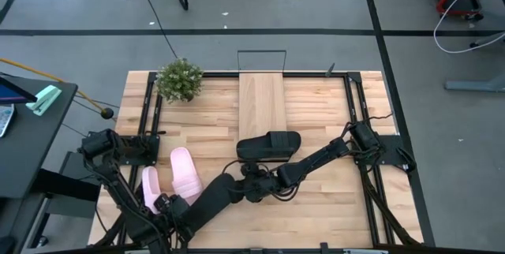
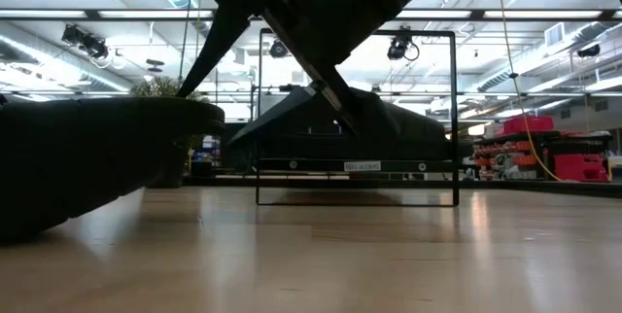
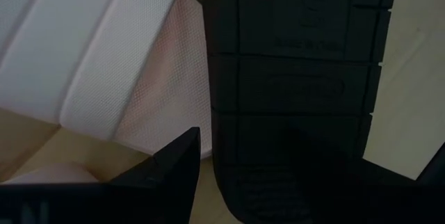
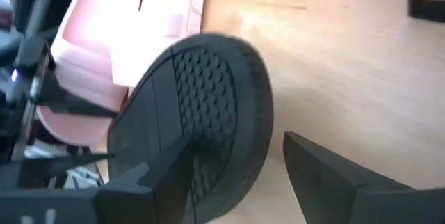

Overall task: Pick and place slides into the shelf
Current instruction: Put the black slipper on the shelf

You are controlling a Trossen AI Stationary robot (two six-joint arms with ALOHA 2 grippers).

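1. Two pale pink slides [image 1: 183, 173] are lying side by side on the bench [image 1: 316, 120], left of centre.
2. My left claw [image 1: 251, 181] is reaching toward mid-bench, its jaws spread around a black slide [image 3: 292, 78].
3. My right claw [image 1: 267, 184] is meeting it there, jaws spread beside that slide's sole.
4. Another black slide [image 1: 270, 145] is lying at the near end of the shelf [image 1: 261, 100].

Overhead and tabletop-level views share the shelf [image 1: 261, 100].
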